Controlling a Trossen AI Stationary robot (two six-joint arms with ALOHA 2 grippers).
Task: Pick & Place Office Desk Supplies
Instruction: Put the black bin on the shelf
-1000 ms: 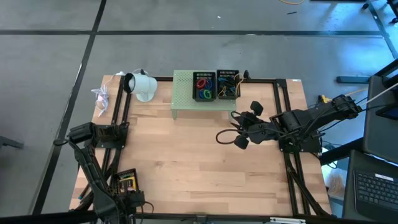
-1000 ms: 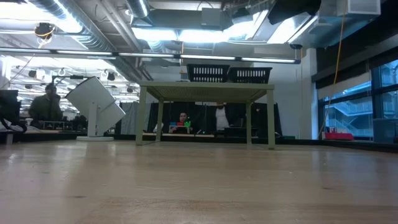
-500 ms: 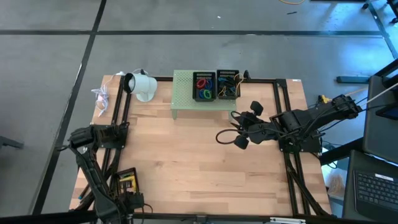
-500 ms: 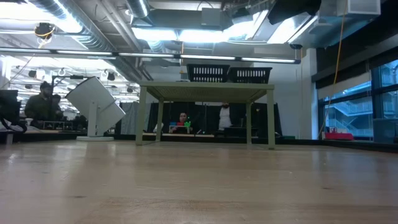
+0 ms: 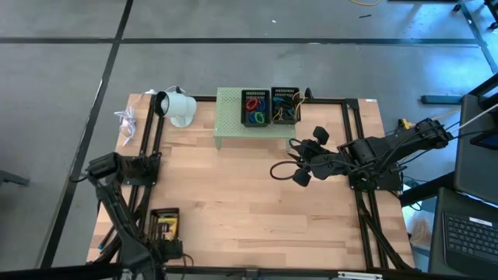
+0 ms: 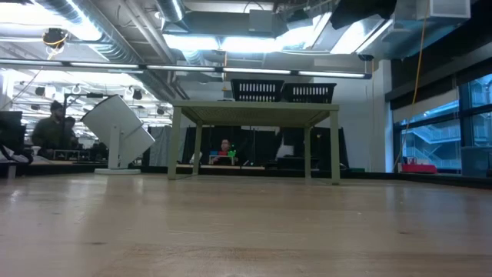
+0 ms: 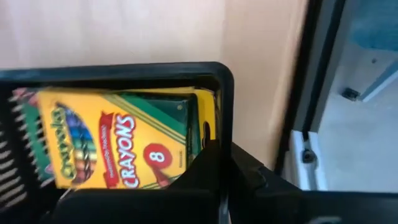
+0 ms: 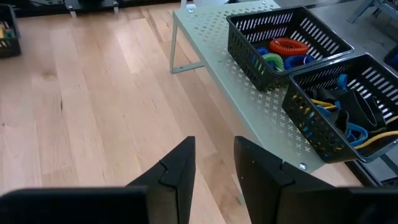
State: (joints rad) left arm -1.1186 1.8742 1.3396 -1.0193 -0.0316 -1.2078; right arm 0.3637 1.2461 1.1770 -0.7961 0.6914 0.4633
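Observation:
A black basket [image 5: 164, 223] stands on the wooden table at the near left, with a yellow-and-green crayon box [image 7: 118, 143] lying flat inside it. My left gripper [image 7: 219, 186] points down at the basket's near end and is shut on its wall. My right gripper [image 5: 307, 155] hangs open above the table's right half with nothing between its fingers [image 8: 214, 165]. At the far edge, two more black baskets [image 5: 255, 107] [image 5: 285, 105], one holding coloured coiled rings and the other black and blue things with yellow cords, stand on top of a pale green perforated stand [image 5: 229, 117]. My left gripper has the basket's upright end wall [image 7: 225, 118] between its two fingers, one finger inside the basket beside the crayon box and one outside. The fingers come from above, pointing down. The basket's bottom is on the table.
A white lamp-like object [image 5: 177, 107] lies at the far left, with a clear plastic scrap [image 5: 124, 123] beside it at the table's left edge. Dark frame rails [image 5: 354, 140] run along the sides. The middle of the table [image 5: 233, 194] is bare wood. People stand in the room behind.
My left gripper has rolled a little about its downward axis over the basket. The basket has turned slightly and shifted a little toward the table's right, still on the table.

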